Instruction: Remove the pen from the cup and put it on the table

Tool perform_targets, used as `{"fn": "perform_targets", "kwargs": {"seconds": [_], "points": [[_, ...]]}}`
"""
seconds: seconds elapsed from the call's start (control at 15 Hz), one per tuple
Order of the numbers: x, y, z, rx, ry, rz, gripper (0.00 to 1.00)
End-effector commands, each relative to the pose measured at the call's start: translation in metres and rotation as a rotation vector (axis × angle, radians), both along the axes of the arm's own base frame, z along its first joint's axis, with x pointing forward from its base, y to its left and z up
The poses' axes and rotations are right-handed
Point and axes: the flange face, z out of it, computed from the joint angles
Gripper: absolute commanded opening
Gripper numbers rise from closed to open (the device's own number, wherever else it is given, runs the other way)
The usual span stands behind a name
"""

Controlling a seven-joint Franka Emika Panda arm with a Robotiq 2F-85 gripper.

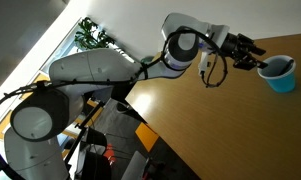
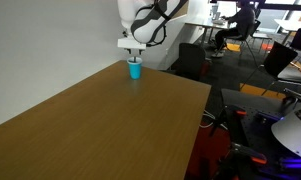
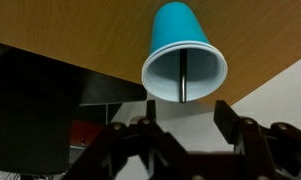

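A small light-blue cup stands near the far edge of the tan wooden table. It also shows in an exterior view and in the wrist view. A thin dark pen stands inside the cup, seen against its whitish inside. My gripper is open and empty, its two black fingers spread on either side of the cup's mouth, just short of the rim. In an exterior view the gripper sits right beside the cup's rim; in another it hangs just above the cup.
The table's far edge lies close behind the cup. Office chairs and desks stand beyond it. A plant and a window are behind the arm. Equipment and cables sit by the robot base.
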Motion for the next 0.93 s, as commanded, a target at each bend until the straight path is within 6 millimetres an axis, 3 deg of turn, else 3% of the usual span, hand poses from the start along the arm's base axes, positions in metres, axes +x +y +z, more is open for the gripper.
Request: {"fn": "perform_targets", "kwargs": {"seconds": [0.0, 0.33, 0.73, 0.87], "points": [[0.013, -0.006, -0.002, -0.017, 0.009, 0.016, 0.63], [0.021, -0.009, -0.016, -0.036, 0.024, 0.038, 0.58], [0.025, -0.017, -0.025, -0.046, 0.032, 0.039, 0.4], [0.026, -0.02, -0.026, -0.045, 0.032, 0.034, 0.4]]}}
